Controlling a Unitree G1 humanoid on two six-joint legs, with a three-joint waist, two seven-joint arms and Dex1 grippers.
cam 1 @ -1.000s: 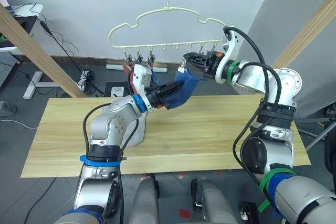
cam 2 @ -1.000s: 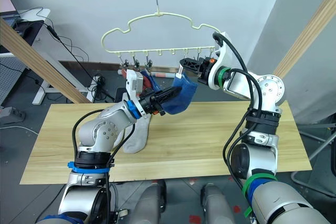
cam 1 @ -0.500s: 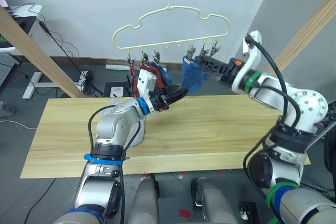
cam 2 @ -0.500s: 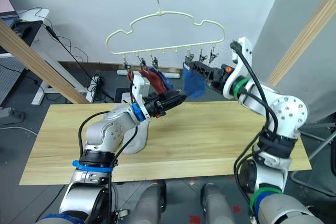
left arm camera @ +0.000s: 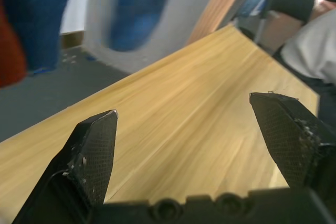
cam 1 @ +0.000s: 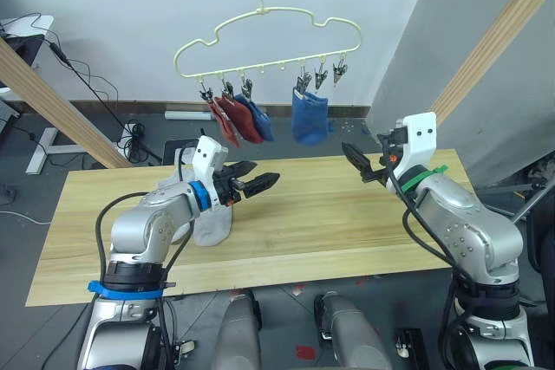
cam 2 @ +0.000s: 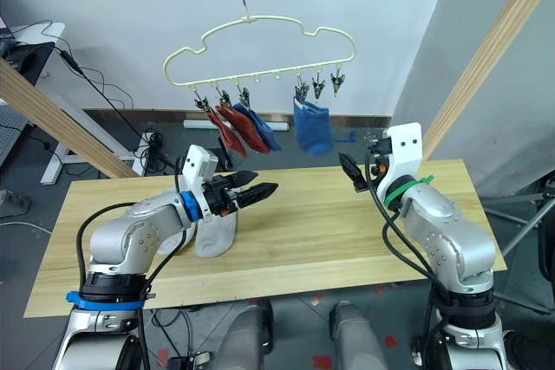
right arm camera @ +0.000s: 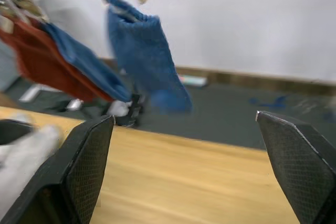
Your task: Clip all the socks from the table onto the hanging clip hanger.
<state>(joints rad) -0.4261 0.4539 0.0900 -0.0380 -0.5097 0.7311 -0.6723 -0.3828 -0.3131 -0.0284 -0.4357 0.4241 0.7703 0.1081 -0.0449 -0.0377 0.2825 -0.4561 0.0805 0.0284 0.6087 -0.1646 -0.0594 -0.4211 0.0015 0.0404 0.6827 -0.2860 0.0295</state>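
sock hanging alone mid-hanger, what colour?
Blue: the sock on the clip hanger, clearest in the right eye view.

Pale wall, grey floor, slanted wooden beams

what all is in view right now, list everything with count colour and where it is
clip hanger: one, pale yellow, hanging above the table's far edge
rust red socks: two, clipped at the hanger's left end
blue socks: two, one clipped next to the red ones, one clipped further right
free clips: two, grey, at the hanger's right end
grey sock: light grey, at least one, lying on the table under the left arm
table: one, pale wood
wooden beams: two, slanting at either side
cables: black, on the floor at the wall
left hand: open, over the table
right hand: open, over the table
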